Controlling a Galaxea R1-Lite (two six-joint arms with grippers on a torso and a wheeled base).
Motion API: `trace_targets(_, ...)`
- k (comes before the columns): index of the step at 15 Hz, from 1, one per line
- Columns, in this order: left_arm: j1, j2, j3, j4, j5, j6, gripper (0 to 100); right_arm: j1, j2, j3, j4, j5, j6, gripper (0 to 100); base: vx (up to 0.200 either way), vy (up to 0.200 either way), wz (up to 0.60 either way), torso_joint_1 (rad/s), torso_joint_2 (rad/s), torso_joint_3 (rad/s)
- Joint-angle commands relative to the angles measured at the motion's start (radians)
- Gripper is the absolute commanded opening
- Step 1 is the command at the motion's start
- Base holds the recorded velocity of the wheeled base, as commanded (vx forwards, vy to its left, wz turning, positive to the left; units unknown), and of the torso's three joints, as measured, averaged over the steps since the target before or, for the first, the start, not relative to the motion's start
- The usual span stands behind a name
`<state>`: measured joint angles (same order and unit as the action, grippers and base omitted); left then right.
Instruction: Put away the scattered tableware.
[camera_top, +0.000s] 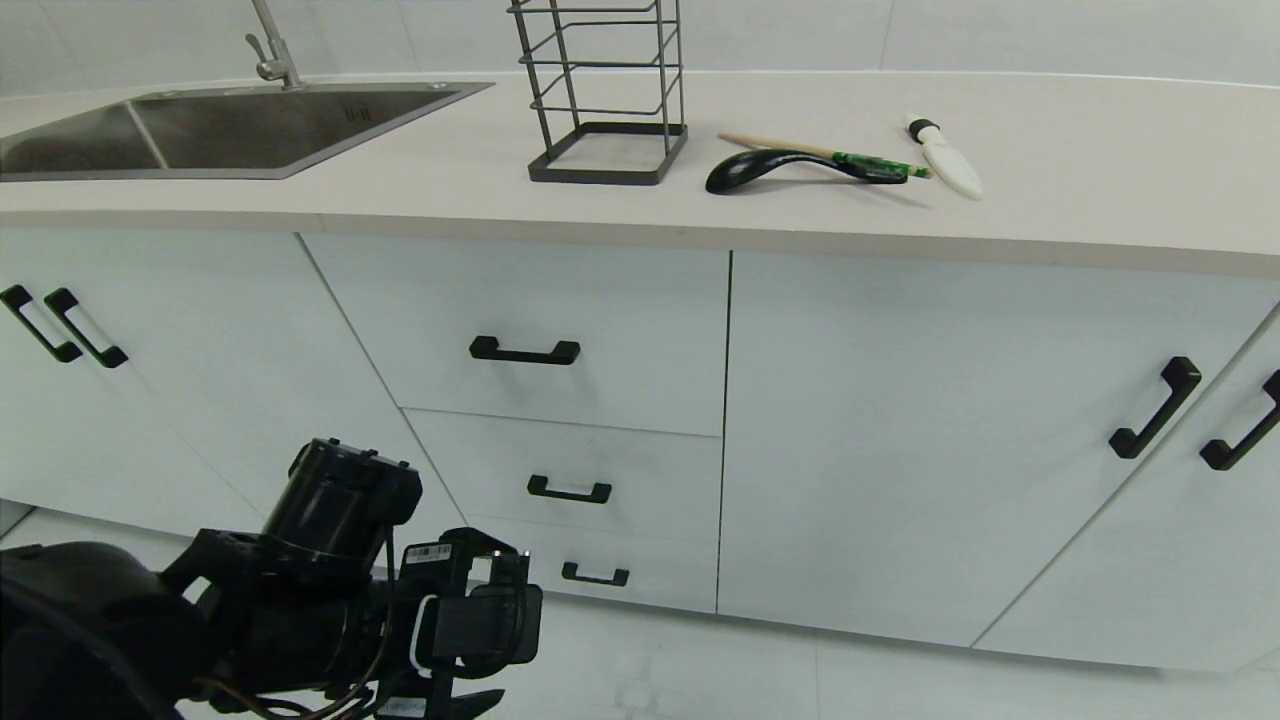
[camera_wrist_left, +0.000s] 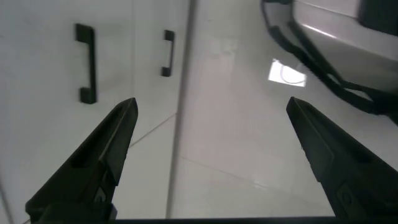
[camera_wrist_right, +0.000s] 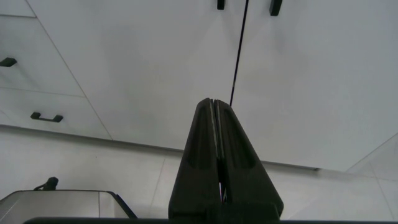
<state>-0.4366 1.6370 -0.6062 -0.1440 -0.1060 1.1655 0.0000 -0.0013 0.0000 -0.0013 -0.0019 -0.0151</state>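
Black spoon (camera_top: 740, 172), chopsticks (camera_top: 775, 146) and white knife (camera_top: 948, 162) lie lengthwise along the bench (camera_top: 1100, 180), right of centre, well above both arms; left fingers (camera_wrist_left: 106, 155) gape empty, right fingers (camera_wrist_right: 205, 155) pressed together, empty.

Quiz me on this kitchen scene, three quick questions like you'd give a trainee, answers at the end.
1. True or false: the black spoon lies on the floor.
2. Of the left gripper and the right gripper, which is open? A left, B right, C both.
3. What stands on the counter between the sink and the spoon?
Key: 1 false, it lies on the counter. 2 A. 3 The wire rack.
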Motion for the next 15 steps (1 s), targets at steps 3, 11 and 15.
trace_targets(3, 0.041, 0.122, -0.015, -0.114, 0.012, 0.000, 100, 0.000, 0.001, 0.000, 0.000, 0.000, 0.000, 0, 0.000, 0.000, 0.00, 0.000, 0.00, 0.000)
trace_targets(11, 0.053, 0.256, -0.129, -0.114, 0.008, 0.006, 100, 0.000, 0.001, 0.000, 0.000, 0.000, 0.000, 0, 0.000, 0.000, 0.00, 0.000, 0.00, 0.000)
trace_targets(15, 0.055, 0.310, -0.158, -0.115, 0.006, 0.006, 100, 0.000, 0.001, 0.000, 0.000, 0.000, 0.000, 0, 0.000, 0.000, 0.00, 0.000, 0.00, 0.000)
